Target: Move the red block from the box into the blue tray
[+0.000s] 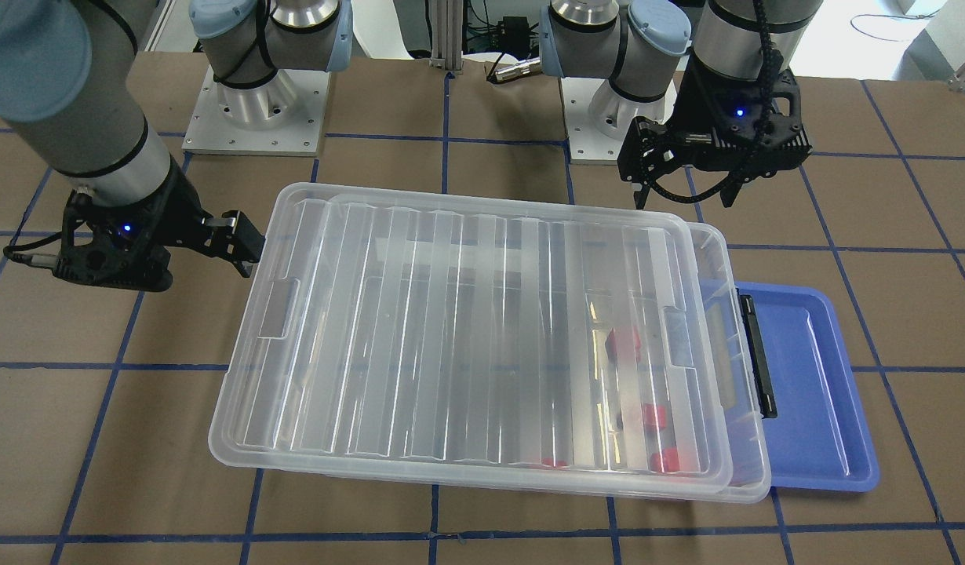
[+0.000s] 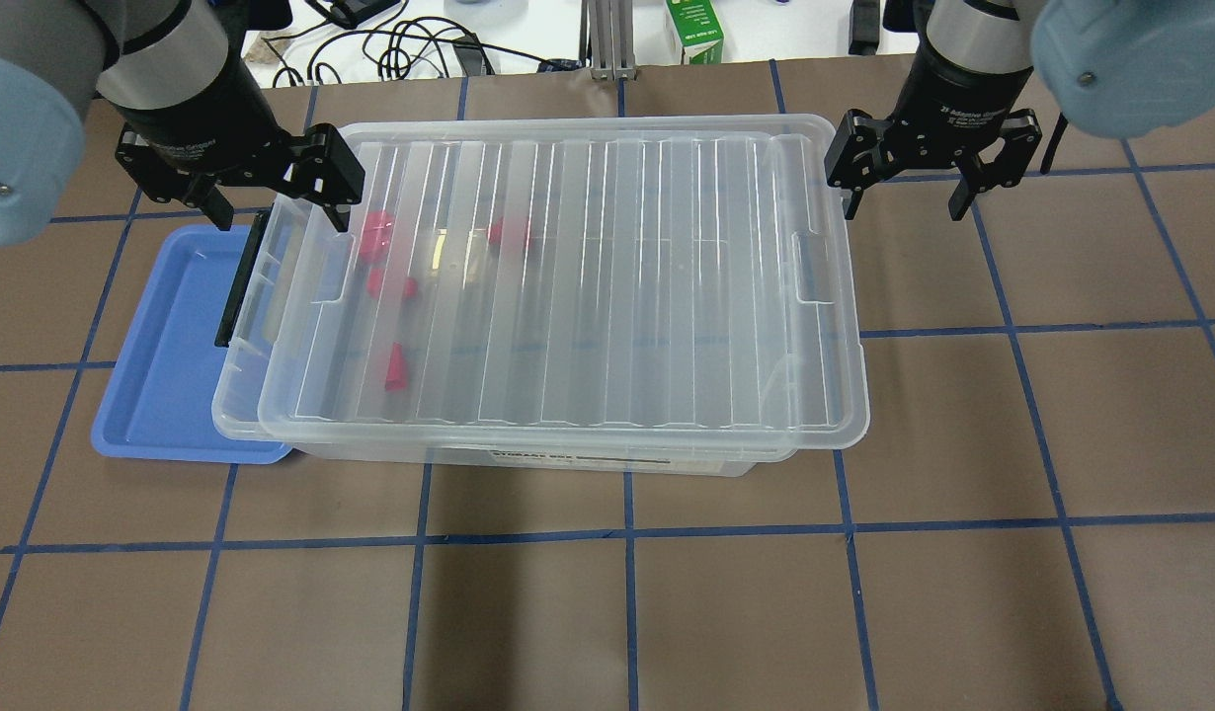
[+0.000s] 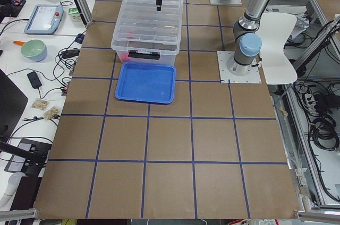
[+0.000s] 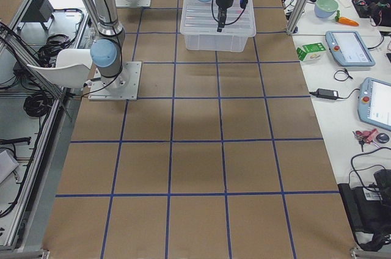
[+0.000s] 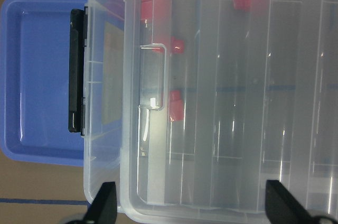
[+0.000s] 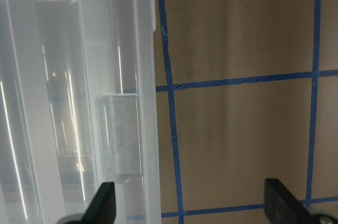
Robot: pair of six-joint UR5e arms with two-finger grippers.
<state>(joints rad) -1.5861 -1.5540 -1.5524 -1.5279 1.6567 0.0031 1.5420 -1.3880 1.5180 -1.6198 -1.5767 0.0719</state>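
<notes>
The box (image 2: 240, 400) is a clear bin with a black latch (image 2: 238, 284) at its left end. Its ribbed lid (image 2: 617, 286) lies on top, shifted toward my right. Several red blocks (image 2: 374, 235) lie inside at the latch end and show through the lid; they also show in the left wrist view (image 5: 174, 103). The blue tray (image 2: 163, 346) is empty and sits partly under the box's latch end. My left gripper (image 2: 272, 207) hovers open above that end. My right gripper (image 2: 906, 197) is open beside the box's other end, over the table.
A green carton (image 2: 693, 30) and cables lie beyond the table's far edge. The two arm bases (image 1: 255, 102) stand behind the box. Brown table with blue tape lines lies in front of and to the right of the box.
</notes>
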